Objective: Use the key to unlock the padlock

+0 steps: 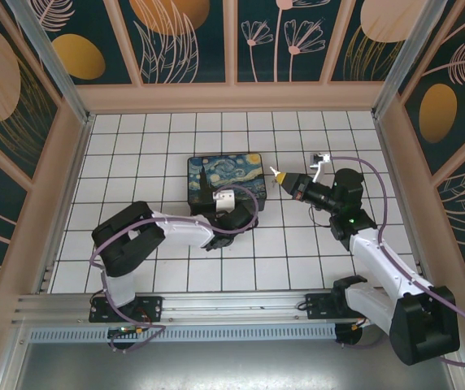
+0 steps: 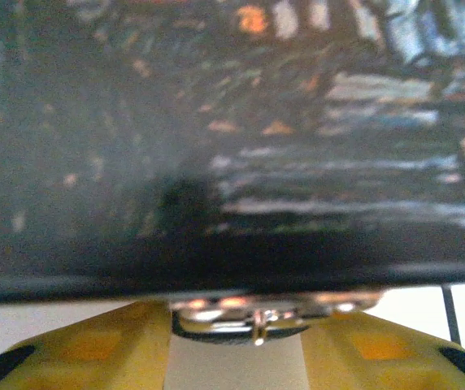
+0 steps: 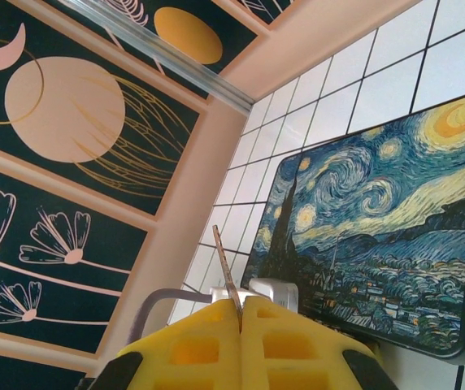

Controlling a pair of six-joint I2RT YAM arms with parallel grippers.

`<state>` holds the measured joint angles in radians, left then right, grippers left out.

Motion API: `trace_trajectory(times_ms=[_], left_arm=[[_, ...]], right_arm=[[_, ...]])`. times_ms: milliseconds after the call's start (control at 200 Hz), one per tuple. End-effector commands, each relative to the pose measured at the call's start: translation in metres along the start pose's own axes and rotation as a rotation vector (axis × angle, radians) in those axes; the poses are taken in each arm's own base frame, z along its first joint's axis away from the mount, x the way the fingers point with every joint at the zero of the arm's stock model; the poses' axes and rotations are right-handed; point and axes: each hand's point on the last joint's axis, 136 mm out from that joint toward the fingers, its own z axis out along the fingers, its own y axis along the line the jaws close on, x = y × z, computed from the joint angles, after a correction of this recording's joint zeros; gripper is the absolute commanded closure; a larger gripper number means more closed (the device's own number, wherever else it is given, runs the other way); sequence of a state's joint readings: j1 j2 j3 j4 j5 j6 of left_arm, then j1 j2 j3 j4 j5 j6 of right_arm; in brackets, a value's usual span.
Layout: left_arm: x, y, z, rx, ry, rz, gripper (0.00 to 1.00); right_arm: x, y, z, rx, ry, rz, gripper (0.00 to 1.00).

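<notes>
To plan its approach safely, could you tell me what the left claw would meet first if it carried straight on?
Probably the silvery padlock at the box's near edge, though blur hides depth.

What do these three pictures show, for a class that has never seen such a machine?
Two robot arms stand on a tiled table. One picture looks down from above; the other two come from a camera on each wrist. A box with a starry-night lid lies on the table. The left gripper flanks a small silvery padlock at the box's edge; whether it grips is unclear. The right gripper is shut on the slim key.
</notes>
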<state>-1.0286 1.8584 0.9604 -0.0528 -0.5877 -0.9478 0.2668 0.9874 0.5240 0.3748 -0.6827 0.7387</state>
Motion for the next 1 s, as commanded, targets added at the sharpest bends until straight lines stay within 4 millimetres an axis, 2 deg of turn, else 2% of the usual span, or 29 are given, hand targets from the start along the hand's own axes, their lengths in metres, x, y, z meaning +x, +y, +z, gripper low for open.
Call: trace_trajectory(times_ms=[0, 255, 465, 781, 801, 996], left_arm=[[-0.011, -0.008, 0.0, -0.005, -0.036, -0.002, 0.57], [-0.013, -0.008, -0.003, -0.012, -0.033, 0.003, 0.65], [-0.015, -0.005, -0.013, -0.013, -0.003, 0.019, 0.65], [-0.036, -0.01, -0.054, 0.006, 0.069, 0.068, 0.66], [-0.045, -0.012, -0.064, 0.023, 0.059, 0.058, 0.66], [-0.069, -0.016, -0.101, 0.052, 0.09, 0.052, 0.66]], right_arm=[[-0.003, 0.005, -0.001, -0.036, -0.014, -0.027, 1.0], [-0.001, 0.002, 0.0, -0.033, -0.008, -0.021, 1.0], [-0.002, 0.003, 0.001, -0.024, -0.001, -0.03, 1.0], [-0.01, -0.003, 0.002, 0.03, -0.001, -0.04, 1.0], [-0.011, -0.004, 0.001, 0.035, 0.0, -0.038, 1.0], [-0.023, -0.003, -0.002, 0.069, -0.008, -0.044, 1.0]])
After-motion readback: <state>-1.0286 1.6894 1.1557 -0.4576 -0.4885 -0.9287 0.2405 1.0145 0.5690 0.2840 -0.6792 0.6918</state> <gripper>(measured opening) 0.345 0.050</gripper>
